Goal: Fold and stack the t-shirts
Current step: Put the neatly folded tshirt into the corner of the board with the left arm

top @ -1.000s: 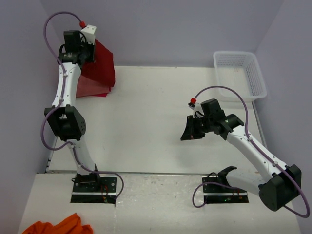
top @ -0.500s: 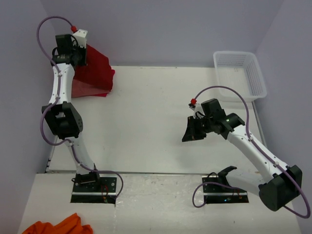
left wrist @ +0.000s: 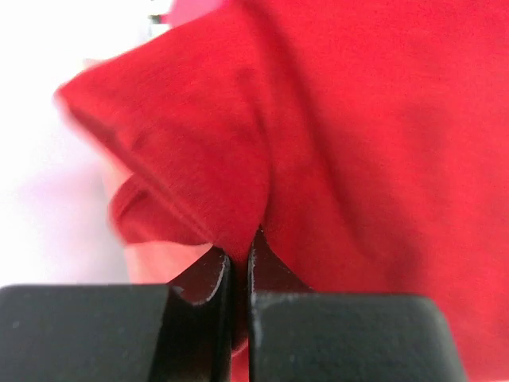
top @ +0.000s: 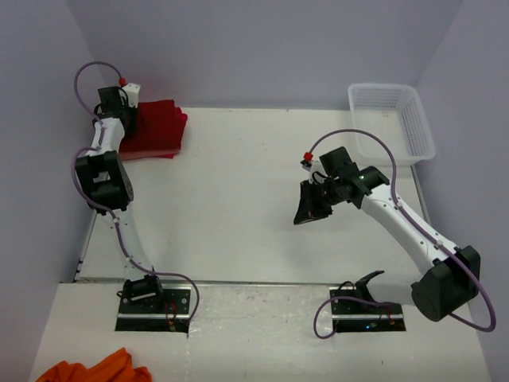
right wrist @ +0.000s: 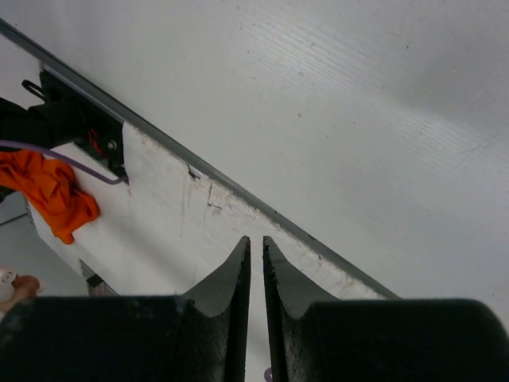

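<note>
A bright red t-shirt [top: 155, 126] lies folded in the table's far left corner, on top of a paler pink layer [top: 151, 151]. My left gripper [top: 127, 111] is at that pile's left edge. In the left wrist view it [left wrist: 238, 253] is shut on a fold of the red t-shirt [left wrist: 358, 143], with paler pink cloth [left wrist: 155, 263] showing beneath. My right gripper [top: 310, 208] hovers over the bare table right of centre. Its jaws [right wrist: 256, 243] stand almost together with nothing between them.
A white plastic basket [top: 390, 119] sits in the far right corner. An orange cloth [top: 95, 370] lies bunched off the table at the near left, also in the right wrist view [right wrist: 48, 191]. Both arm bases are bolted along the near edge.
My left arm has swung down and back, lowering the hanging red t-shirt flat onto the pile in the far left corner. The right gripper shifted slightly up and left.
</note>
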You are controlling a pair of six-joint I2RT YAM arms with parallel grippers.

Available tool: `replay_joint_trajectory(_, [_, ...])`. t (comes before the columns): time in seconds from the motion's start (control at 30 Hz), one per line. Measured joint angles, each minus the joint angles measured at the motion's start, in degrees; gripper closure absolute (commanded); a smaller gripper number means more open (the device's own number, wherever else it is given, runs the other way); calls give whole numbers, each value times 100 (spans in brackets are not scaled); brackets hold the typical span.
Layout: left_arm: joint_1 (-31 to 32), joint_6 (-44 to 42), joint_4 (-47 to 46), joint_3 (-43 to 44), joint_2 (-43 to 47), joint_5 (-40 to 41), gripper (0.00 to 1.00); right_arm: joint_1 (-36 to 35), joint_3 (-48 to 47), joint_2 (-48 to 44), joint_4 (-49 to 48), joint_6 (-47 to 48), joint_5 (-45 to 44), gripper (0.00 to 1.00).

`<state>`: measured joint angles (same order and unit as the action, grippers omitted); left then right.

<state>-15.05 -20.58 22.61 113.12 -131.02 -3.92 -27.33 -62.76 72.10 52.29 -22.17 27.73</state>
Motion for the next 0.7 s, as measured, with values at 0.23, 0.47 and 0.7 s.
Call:
replay_joint_trajectory(0.23, [-186,11,-466,284,-326,581,100,0,-245,264,83,101,7,88])
replay_joint_trajectory(0.47, [-210,155,-1958,-942,-125,1123,0,0,-125,354,-85,122,81,89])
replay_joint_trajectory(0.7, [-87,232,-3506,-2347,850,1674,0,-2,348,348,-323,116,214,89])
